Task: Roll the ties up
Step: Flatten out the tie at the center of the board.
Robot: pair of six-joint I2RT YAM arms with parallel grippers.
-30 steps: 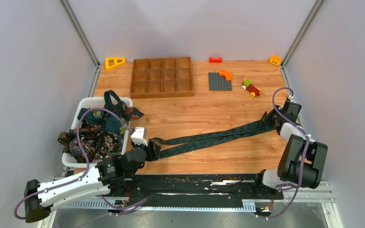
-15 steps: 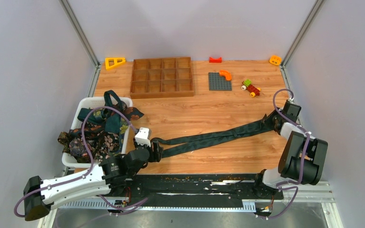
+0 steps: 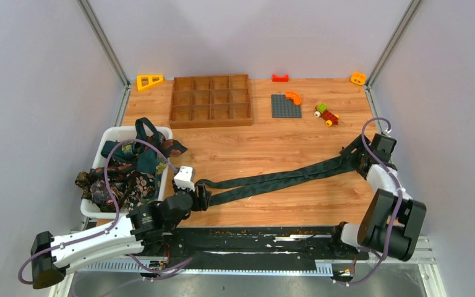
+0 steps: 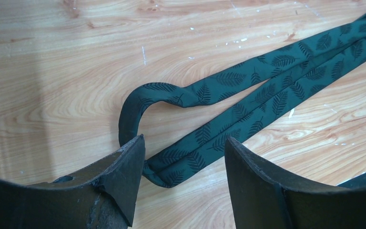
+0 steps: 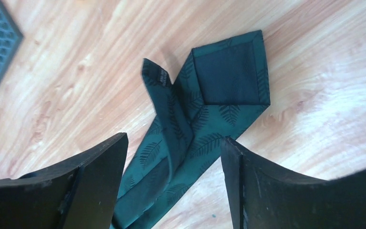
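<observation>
1. Top view: the dark green tie (image 3: 284, 176) lies doubled on the table (image 3: 272, 139). Its fold is at the left claw (image 3: 199, 197) and its two ends are at the right claw (image 3: 354, 158). It looks to be stretched straight between them so that a roll can start cleanly from one end. The other ties (image 3: 127, 176) are heaped in a white bin (image 3: 108, 132) just to the outer side of the left claw. How either claw's jaws stand is too small to read from here.

2. Left wrist: the jaws are spread and pinch nothing. The fold lies on the wood between the fingers, with its curled bend touching or nearly touching one finger. This view shows the leaf print and the upper strand bowing away from the lower one.

3. Right wrist: this claw is spread too and grips nothing. Both ends lie just ahead of it, reaching back between the fingers. The wide tip is turned up, showing plain lining, and the narrow end is askew beside it. They probably need squaring before rolling.
</observation>
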